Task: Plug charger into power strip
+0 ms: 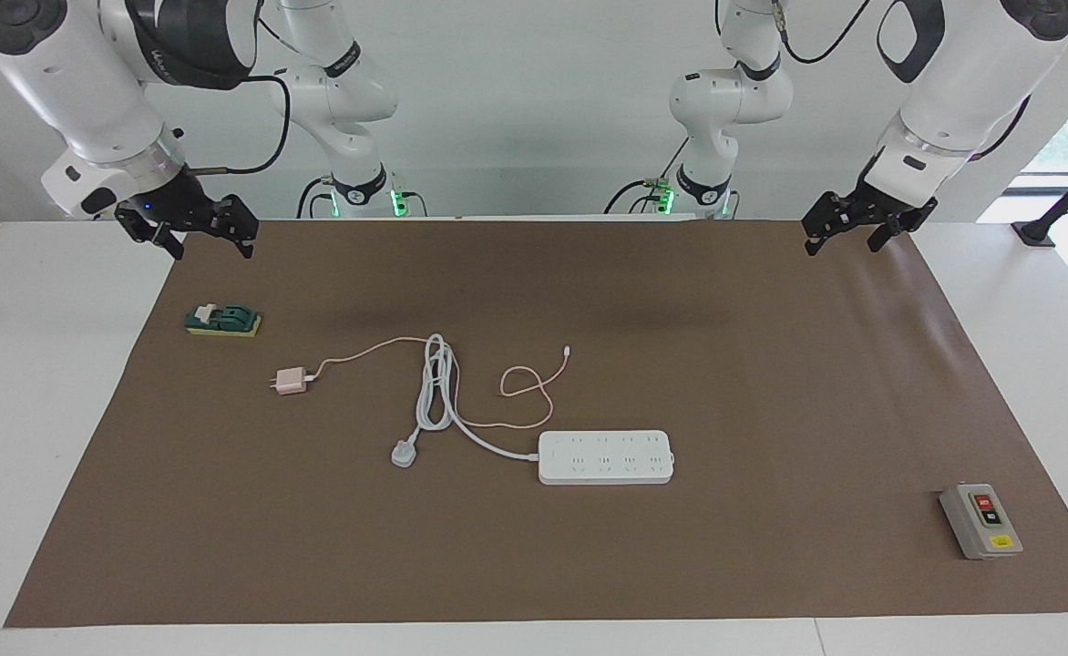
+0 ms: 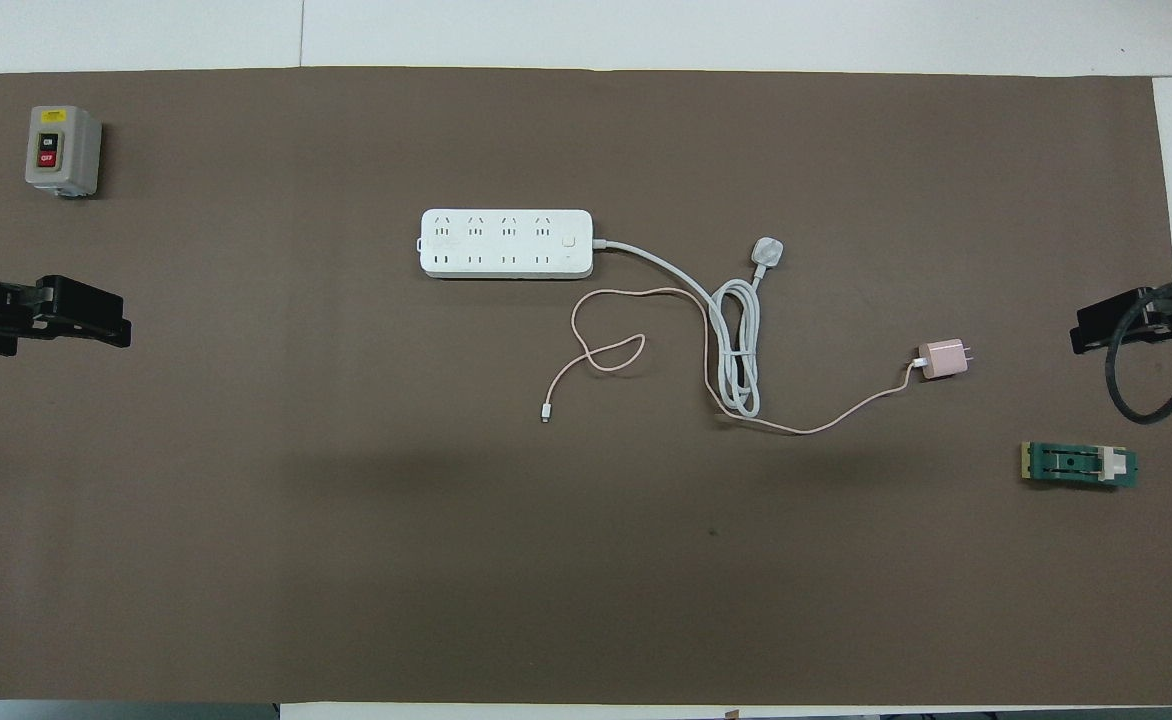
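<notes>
Charger point(image 1: 292, 381) lies unplugged on the brown mat point(image 1: 771, 383), toward the right arm's end of the bench, its pink cable looping to near the power strip point(image 1: 606, 456), which sits mid-mat, farther from the robots. Right gripper point(image 1: 195, 226) and left gripper point(image 1: 862, 224) hang over the mat's corners nearest the robots, both empty, fingers apparently spread. Grey switch box point(image 1: 980, 520) toward the left arm's end.

One charger point(image 1: 292, 382), one power strip point(image 1: 606, 456), one grey switch box point(image 1: 980, 520), and one green block point(image 1: 222, 321) are counted on the tabletop point(image 1: 771, 383).
</notes>
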Motion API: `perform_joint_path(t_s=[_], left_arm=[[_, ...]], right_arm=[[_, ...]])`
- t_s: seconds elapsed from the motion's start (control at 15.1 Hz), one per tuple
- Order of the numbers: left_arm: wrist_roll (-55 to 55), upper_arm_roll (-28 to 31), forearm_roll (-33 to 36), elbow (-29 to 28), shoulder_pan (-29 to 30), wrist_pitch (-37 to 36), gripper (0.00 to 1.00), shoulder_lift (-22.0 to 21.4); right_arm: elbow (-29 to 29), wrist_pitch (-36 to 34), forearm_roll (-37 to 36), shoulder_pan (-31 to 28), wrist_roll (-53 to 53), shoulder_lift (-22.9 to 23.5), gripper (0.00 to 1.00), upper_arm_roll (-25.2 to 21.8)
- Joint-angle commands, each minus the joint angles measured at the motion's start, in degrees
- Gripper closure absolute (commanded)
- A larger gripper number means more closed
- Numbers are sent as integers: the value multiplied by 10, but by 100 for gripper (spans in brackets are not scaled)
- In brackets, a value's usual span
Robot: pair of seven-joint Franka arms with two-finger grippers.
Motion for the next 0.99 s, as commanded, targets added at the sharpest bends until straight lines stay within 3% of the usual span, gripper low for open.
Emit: perform_joint_path(t_s=[0.0,0.26,0.46,0.66,0.92], left_arm=[[3,2,-4,-22,1,7,0,-18],[3,2,-4,-22,1,7,0,-18],[3,2,-4,-22,1,7,0,-18],[3,2,-4,-22,1,7,0,-18],[3,2,-4,-22,1,7,0,-18]], right_arm=[[-17,4,0,-7,0,-13,0,21],[-25,-2,0,-12,19,-16,0,26],[-47,46,1,-13,140,-14,0,19],[-51,48,3,-14,237,0,0,19],[-58,27,129,-87,333,44,0,19]])
